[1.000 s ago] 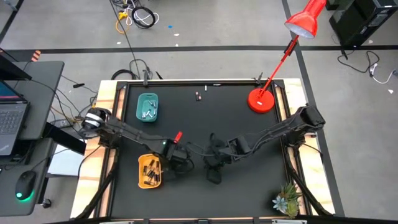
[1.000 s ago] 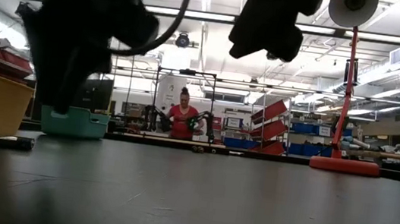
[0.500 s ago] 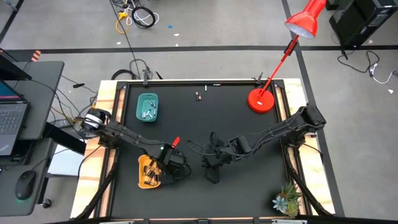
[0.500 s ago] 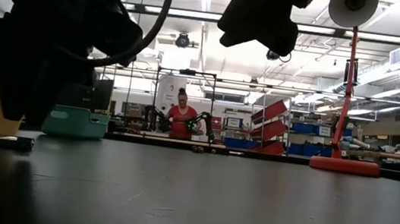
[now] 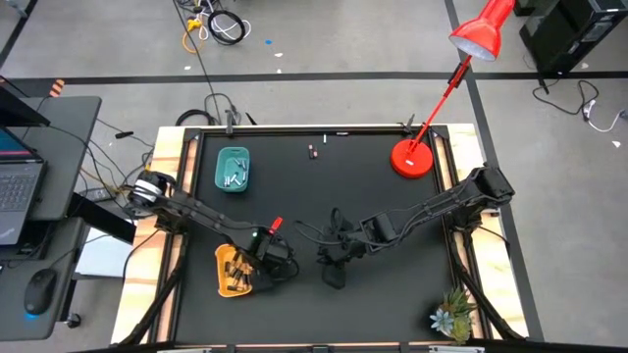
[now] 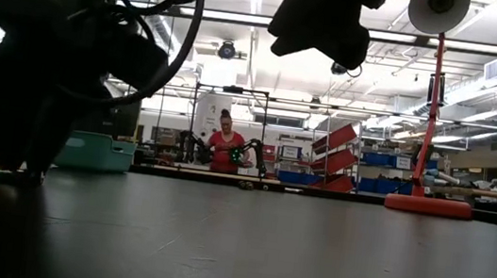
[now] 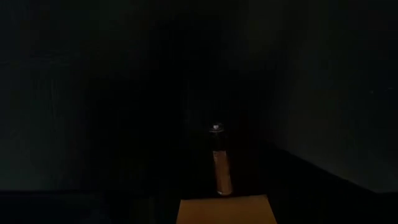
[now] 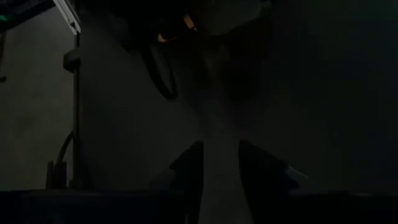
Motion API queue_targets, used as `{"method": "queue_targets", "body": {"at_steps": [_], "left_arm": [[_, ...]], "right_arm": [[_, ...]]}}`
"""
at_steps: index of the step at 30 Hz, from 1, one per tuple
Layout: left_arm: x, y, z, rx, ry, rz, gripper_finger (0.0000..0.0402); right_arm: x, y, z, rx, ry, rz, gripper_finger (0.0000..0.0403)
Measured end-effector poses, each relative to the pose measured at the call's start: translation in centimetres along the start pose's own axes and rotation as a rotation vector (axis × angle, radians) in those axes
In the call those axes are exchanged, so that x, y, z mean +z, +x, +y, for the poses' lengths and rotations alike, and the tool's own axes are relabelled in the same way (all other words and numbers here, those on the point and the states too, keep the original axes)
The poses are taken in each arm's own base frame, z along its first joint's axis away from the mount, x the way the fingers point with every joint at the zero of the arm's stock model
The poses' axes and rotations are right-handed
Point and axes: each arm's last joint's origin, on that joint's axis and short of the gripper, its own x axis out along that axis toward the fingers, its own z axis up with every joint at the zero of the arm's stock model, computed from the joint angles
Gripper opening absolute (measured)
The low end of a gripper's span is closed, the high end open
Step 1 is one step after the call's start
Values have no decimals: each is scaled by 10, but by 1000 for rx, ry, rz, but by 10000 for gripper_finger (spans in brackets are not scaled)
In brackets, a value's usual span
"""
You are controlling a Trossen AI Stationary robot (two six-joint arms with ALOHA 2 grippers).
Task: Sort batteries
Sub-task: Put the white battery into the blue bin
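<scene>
1. Teal tray (image 5: 233, 169), far left of the bench (image 5: 324, 196): it holds a few whitish-silver batteries (image 5: 235, 177). This share of the sort appears done.
2. Yellow tray (image 5: 232, 271), near left of the bench: it holds several dark batteries (image 5: 235, 269), lying together inside its walls. This share is not yet done.
3. Loose batteries (image 5: 313, 151), far edge of the bench near its middle: two small cylinders lie close together, well apart from both trays. They are judged to be the work left; their colour cannot be told here.
4. Left tool (image 5: 263, 265): low over the bench, just beside the yellow tray's inner edge. The left wrist view shows one reddish battery (image 7: 219, 168) lying at the yellow tray's rim (image 7: 227, 210). Whether the fingers grip it or have let it go cannot be told, for they are lost in shadow.
5. Right tool (image 5: 337, 271): hangs above the bare middle of the bench, clear of every battery. In the right wrist view its fingers (image 8: 186, 165) stand a little apart with nothing between them.
6. Red lamp (image 5: 412, 157), far right corner, and a small plant (image 5: 453, 316), near right corner: bystanders to the sort.
7. Judgement of progress: most batteries already lie in trays by kind; one reddish cell is at the yellow tray, and the two at the far edge are not yet sorted. The task seems late but unfinished.
</scene>
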Motion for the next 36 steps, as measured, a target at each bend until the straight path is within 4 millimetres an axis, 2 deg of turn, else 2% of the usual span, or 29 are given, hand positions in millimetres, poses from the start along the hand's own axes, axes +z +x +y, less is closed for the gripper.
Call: {"method": "queue_targets", "body": {"at_steps": [9,12,15,19,21,27,32,36], "left_arm": [[2,14,1,57,74,23,202],[2,14,2,76,107,16,188],[2,15,3,96,129,9,143],[2,15,4,116,136,7,48],[3,15,4,114,143,5,20],[3,13,3,116,151,12,18],[8,5,-1,128,177,24,18],[13,-4,-3,141,180,-5,1]], "right_arm": [[4,1,-2,10,11,-25,109],[5,1,-2,9,12,-26,109],[6,1,-4,6,14,-27,109],[8,1,-7,0,18,-30,109],[9,1,-8,-2,20,-31,110],[10,2,-10,-6,15,-33,110],[10,2,-10,-6,12,-32,110],[10,2,-10,-6,15,-31,110]]}}
